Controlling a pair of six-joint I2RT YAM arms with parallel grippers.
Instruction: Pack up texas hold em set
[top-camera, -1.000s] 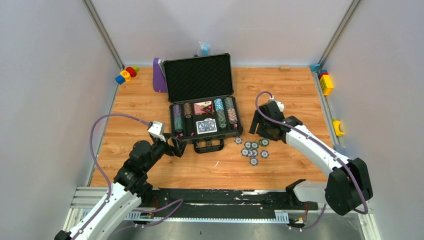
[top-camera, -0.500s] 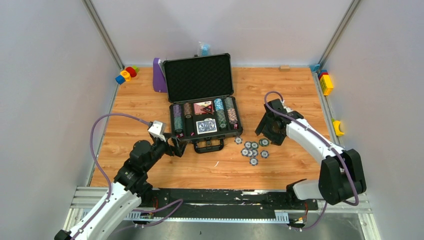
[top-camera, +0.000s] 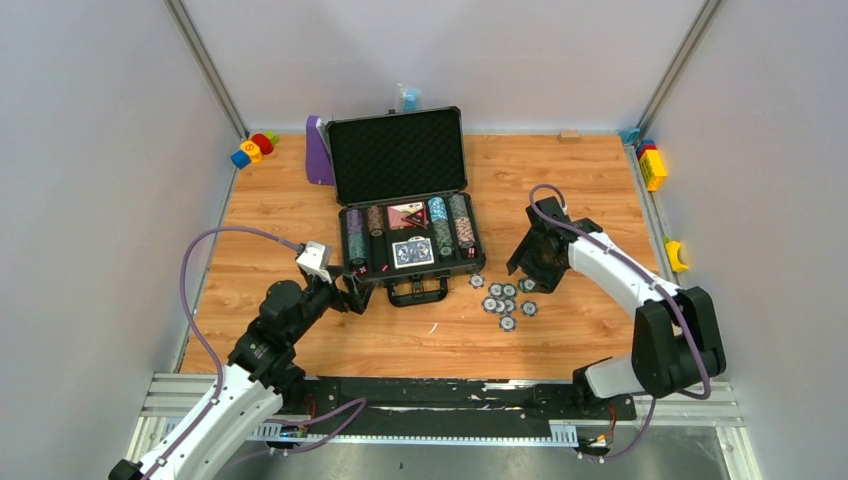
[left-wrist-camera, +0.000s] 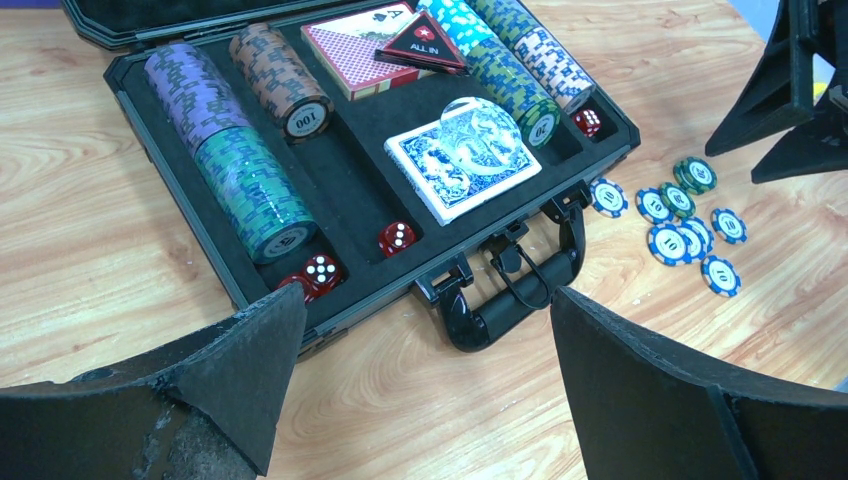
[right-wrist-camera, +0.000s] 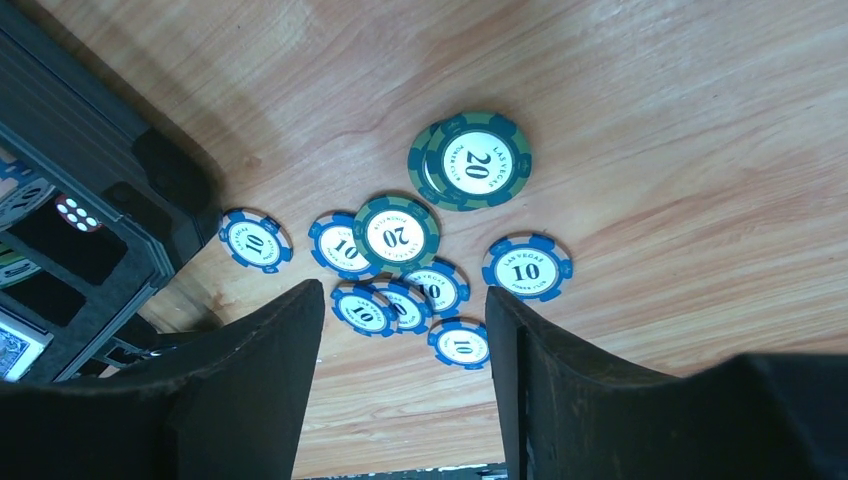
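Right end effector (right-wrist-camera: 400, 300) over numbered chips (right-wrist-camera: 470, 160)

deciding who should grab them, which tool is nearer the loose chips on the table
Right. The right tool is just above the loose chips; the left tool is at the case's front-left corner.

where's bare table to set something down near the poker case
Bare wood: left of the open case, between the purple stand and the left gripper; right of its lid, out to the yellow block; and the near strip in front of the handle. Crowded: right of the handle, where loose chips lie under the right gripper.
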